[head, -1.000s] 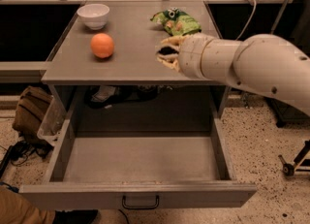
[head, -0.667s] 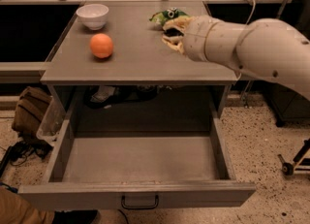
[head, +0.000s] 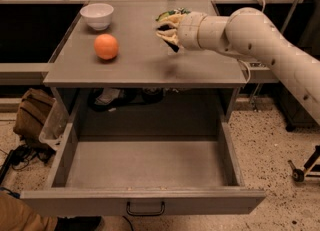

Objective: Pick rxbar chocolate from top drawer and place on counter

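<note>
My gripper (head: 168,31) hangs just above the counter (head: 135,65), right of its middle, on the pale arm that reaches in from the right. Its fingers are shut on a small dark flat thing, the rxbar chocolate (head: 173,46), whose end sticks out below the fingertips; most of the bar is hidden by the fingers. The top drawer (head: 145,172) is pulled fully open below the counter, and its grey floor is bare. Its dark handle (head: 145,208) is on the front panel.
An orange (head: 106,46) lies on the counter's left half, with a white bowl (head: 97,15) behind it. A green snack bag (head: 172,13) lies just behind the gripper. A brown bag (head: 32,115) sits on the floor at left.
The gripper has moved left and farther back over the counter with the dark bar in it, and now sits in front of the green bag. The drawer stays open.
</note>
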